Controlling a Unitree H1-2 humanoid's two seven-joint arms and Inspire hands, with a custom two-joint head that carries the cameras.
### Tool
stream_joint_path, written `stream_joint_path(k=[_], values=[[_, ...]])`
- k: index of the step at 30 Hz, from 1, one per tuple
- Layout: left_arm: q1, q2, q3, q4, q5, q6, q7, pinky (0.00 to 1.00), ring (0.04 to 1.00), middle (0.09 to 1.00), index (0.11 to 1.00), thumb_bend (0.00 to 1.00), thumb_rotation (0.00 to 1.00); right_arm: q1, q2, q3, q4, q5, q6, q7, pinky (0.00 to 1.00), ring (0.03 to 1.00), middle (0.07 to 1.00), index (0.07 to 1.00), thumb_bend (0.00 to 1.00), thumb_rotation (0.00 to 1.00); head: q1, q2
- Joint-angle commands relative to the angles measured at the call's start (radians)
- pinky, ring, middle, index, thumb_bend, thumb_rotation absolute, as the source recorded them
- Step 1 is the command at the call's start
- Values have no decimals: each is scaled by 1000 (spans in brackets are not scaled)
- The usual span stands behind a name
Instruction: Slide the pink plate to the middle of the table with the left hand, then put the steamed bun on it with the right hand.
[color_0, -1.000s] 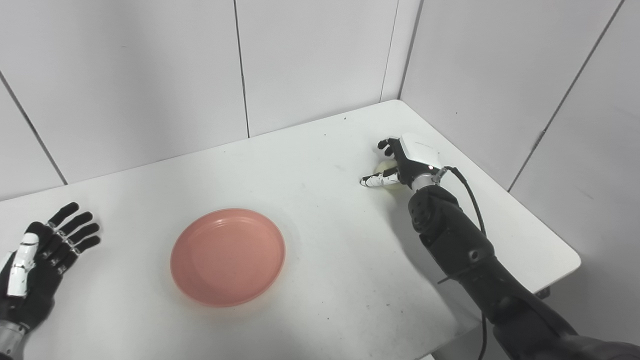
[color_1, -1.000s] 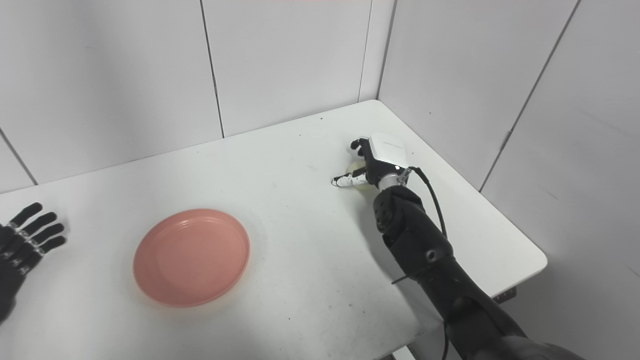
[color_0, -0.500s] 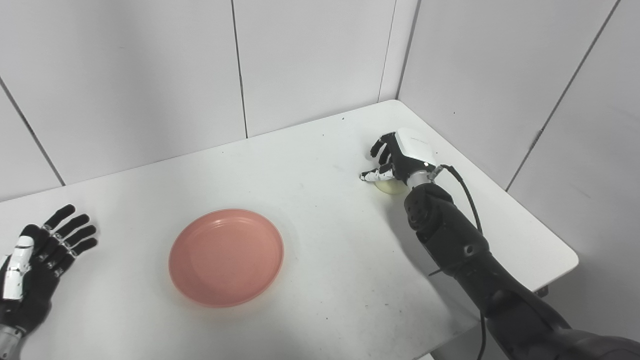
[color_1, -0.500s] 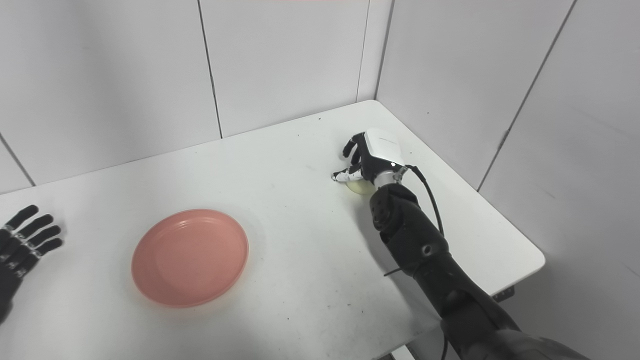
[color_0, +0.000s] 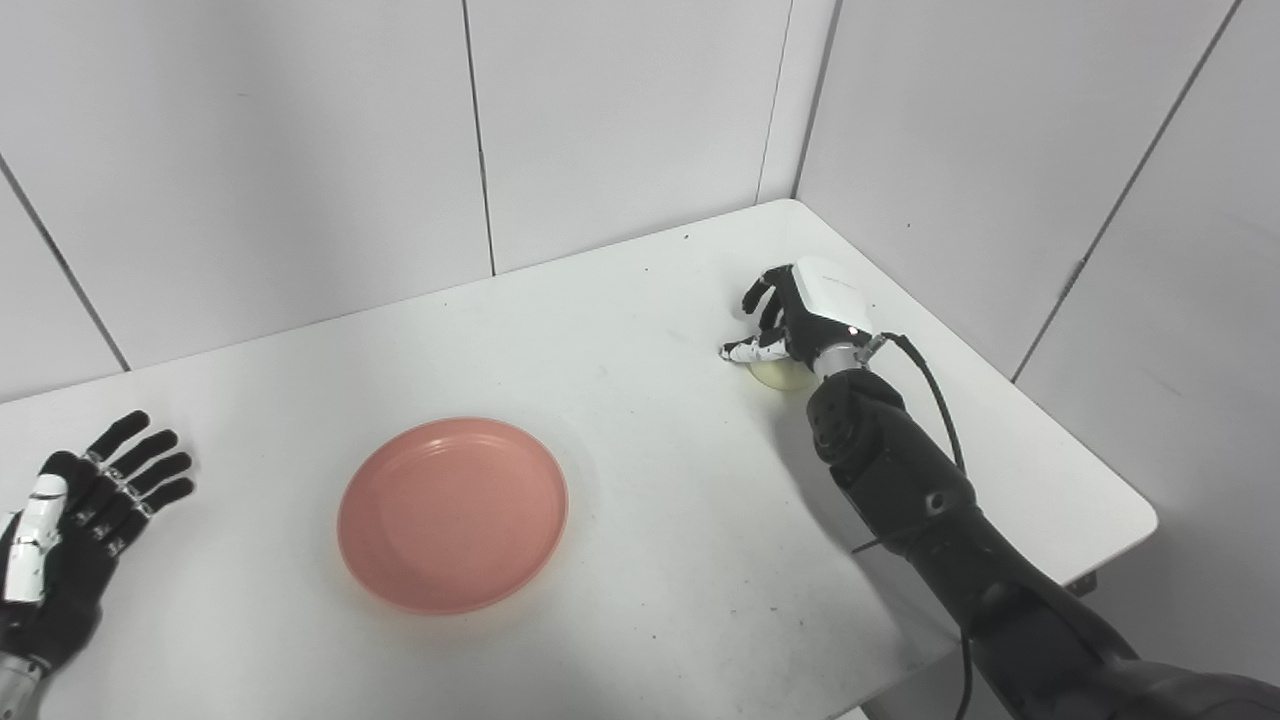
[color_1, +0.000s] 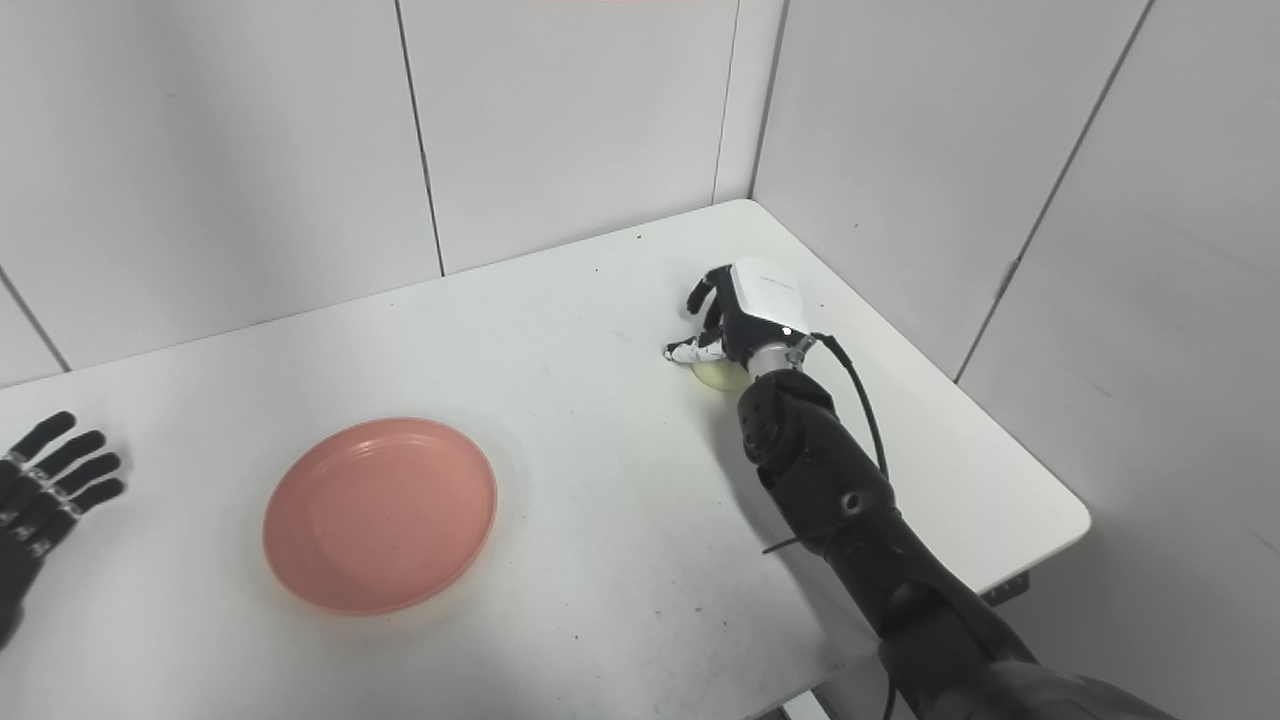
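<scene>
The pink plate (color_0: 453, 514) lies flat on the white table (color_0: 640, 330), a little left of its middle. At the right rear of the table sits the pale steamed bun (color_0: 778, 374). My right hand (color_0: 800, 318) hovers over it with fingers spread and raised; the thumb points left just above the bun. Only the bun's near edge shows below the thumb and wrist, and no finger wraps around it. My left hand (color_0: 75, 500) rests open, palm up, at the table's left edge, well clear of the plate.
White wall panels close in the table at the back and along the right side. The table's right corner (color_0: 1150, 520) and front edge are close to my right forearm. A black cable runs along the right wrist.
Over the last second my right hand's fingers lifted off the bun's far side and spread; the bun now shows under the thumb. The left hand and plate stayed put.
</scene>
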Motion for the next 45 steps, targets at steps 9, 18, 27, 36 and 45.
stream_joint_path(k=[9,18,27,36,45], values=[[111,-17,-17,69,21,104,22,795,806,827,827,561,910,-2,-26,-19,-171,-35,38,-5,271,328,405,485,499,138,3,-7],[112,-18,-21,71,21,98,22,795,804,822,827,565,915,1,-32,-29,-231,-38,76,36,248,307,389,484,498,137,5,-10],[111,-21,-26,72,25,94,24,795,808,829,833,579,912,34,-57,-33,-300,-45,102,90,320,399,471,489,514,143,10,-13],[104,-28,-30,89,29,75,20,800,810,836,834,580,918,13,-59,-20,-338,-60,98,117,319,378,441,484,514,144,20,-19],[113,-35,-34,66,30,80,25,805,817,840,839,584,913,12,-82,-6,-389,-121,161,214,455,517,561,563,619,227,27,-19]])
